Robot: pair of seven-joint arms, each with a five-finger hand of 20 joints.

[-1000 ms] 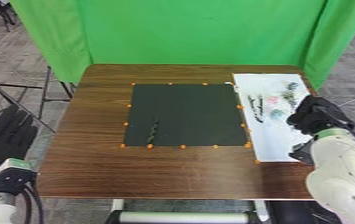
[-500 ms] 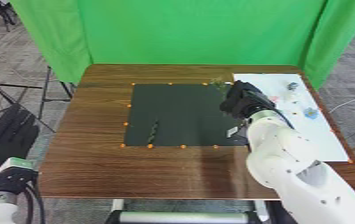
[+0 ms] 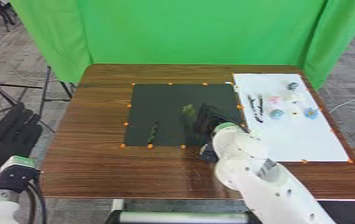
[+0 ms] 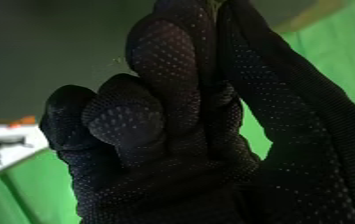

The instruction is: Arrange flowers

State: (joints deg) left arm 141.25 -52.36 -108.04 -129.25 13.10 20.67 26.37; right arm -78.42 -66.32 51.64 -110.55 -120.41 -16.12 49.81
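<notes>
Since swinging off the white sheet (image 3: 308,142) and over the black mat (image 3: 169,95), pinching a green sprig (image 3: 188,108) between thumb and finger of the right hand (image 3: 209,120), jutting past the fingertips. Looks ready for placing; mind the dark green stem (image 3: 153,134) to the hand's left.

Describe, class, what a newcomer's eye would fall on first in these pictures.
Most striking is the bright green curtain hanging behind the brown table. Next comes the black-gloved right hand, over the dark mat, pinching a green sprig. Small pastel flowers on the white sheet, to the mat's right, also stand out.
</notes>
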